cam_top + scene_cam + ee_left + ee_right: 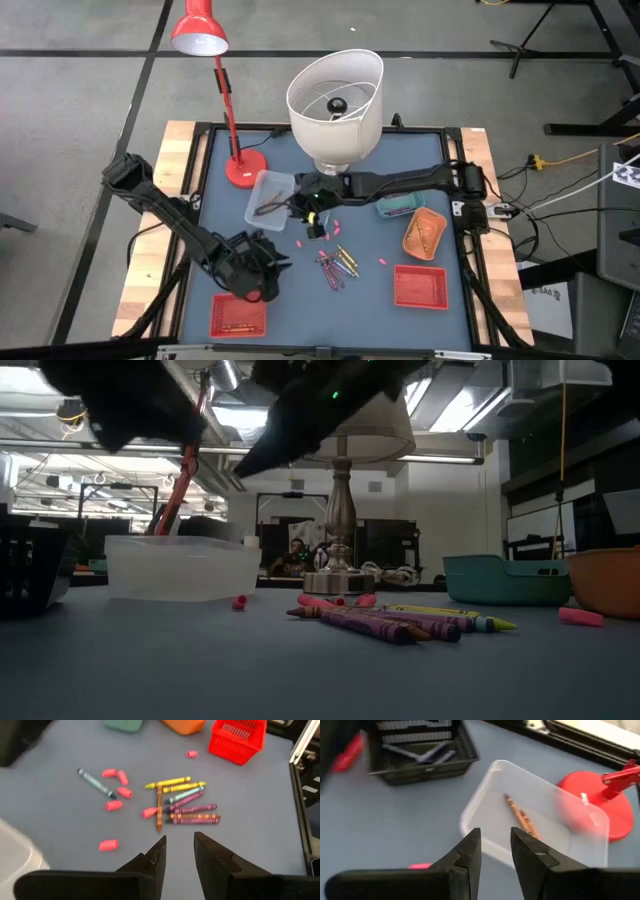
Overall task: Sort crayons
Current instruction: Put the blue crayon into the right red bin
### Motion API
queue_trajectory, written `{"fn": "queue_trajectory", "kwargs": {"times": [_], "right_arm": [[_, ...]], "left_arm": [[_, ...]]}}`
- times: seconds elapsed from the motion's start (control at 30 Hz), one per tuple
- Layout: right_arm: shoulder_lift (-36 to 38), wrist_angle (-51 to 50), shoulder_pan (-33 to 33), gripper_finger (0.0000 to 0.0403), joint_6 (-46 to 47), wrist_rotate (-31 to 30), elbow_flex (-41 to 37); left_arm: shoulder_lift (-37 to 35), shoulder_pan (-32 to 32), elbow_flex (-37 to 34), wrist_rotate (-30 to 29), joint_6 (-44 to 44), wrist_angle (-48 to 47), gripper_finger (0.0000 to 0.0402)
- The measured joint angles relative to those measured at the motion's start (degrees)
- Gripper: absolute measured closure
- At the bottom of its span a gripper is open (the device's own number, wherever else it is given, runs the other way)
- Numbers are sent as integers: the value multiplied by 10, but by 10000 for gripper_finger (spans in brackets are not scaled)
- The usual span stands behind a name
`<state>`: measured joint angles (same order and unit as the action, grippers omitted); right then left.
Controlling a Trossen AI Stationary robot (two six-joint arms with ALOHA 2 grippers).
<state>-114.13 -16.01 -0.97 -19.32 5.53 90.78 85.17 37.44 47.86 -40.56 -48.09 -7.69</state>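
Note:
Several crayons (336, 266) lie in a loose heap on the blue mat near the table's middle, also in the left wrist view (186, 804) and the low view (400, 623). Short pink pieces (114, 805) and a blue-grey crayon (95, 783) lie scattered beside them. My left gripper (179, 837) hangs open above the mat, to the left of the heap (272, 264), with nothing between its fingers. My right gripper (495, 831) is open above the near rim of a clear tray (535, 820), also seen in the high view (306, 207). A brown crayon (520, 817) lies on that tray's floor.
A black basket (420, 750) holds purple crayons. A red tray (238, 315) stands near left, another (420, 287) near right. An orange bowl (424, 233) and a teal box (400, 206) sit on the right. A red lamp (245, 168) and a white-shaded lamp (335, 100) stand at the back.

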Motion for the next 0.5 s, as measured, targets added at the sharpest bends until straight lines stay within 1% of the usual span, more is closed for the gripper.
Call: {"fn": "queue_trajectory", "kwargs": {"times": [0.17,0.3,0.5], "right_arm": [[38,-88,-27,299,2,0,0],[71,-164,-53,299,13,-7,0],[123,-266,-90,299,43,-83,0]], "left_arm": [[0,-39,0,22,91,63,317],[0,-71,0,54,150,104,317],[0,-118,0,101,201,142,317]]}}
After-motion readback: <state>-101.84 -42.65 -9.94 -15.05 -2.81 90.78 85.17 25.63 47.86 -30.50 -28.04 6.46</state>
